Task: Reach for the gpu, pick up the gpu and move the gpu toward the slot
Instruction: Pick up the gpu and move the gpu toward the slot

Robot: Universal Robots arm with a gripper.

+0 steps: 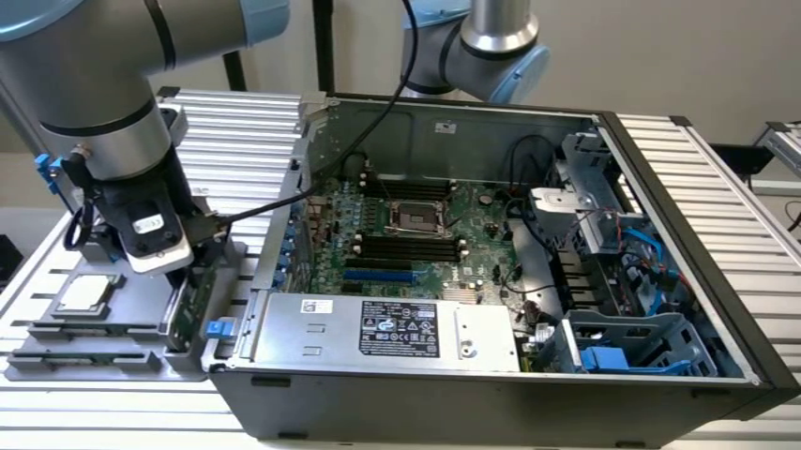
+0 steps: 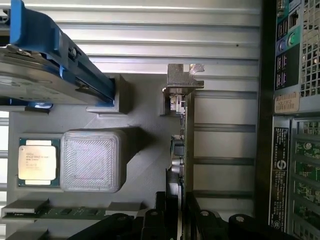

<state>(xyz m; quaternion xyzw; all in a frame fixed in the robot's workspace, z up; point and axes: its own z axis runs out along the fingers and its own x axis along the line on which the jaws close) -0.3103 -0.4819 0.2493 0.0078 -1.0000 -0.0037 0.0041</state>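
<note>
1. In the exterior view, a ribbed aluminium table (image 1: 719, 187) carries an open computer case (image 1: 501, 408) across the middle and the exterior view's right.
2. At the lower left of that frame you have a grey holder tray (image 1: 126, 361), with the processor chip (image 1: 82, 293) lying flat on it.
3. The gpu (image 1: 188, 309) stands on edge in the tray's side nearest the case, just beside the case wall.
4. The arm comes down from the upper left, and the gripper (image 1: 186, 277) is directly over the gpu.
5. Inside the case you can see the motherboard (image 1: 426, 234), with the blue slot (image 1: 382, 277) near its front edge, well apart from the gpu.
6. In the wrist view, the same table (image 2: 150, 30) lies under the tray (image 2: 145, 130).
7. The gpu (image 2: 187, 130) shows edge-on, its metal bracket (image 2: 182, 75) at the end away from the gripper (image 2: 181, 212).
8. The gripper is at the card's near end; you cannot tell whether the jaws are pressing on it.
9. The processor chip (image 2: 37, 162) lies beside a raised grey block (image 2: 92, 160), and the hard drive (image 2: 45, 75) with blue rails rests beyond them.
10. The rear panel of the case (image 2: 292, 150) runs alongside the gpu.
</note>
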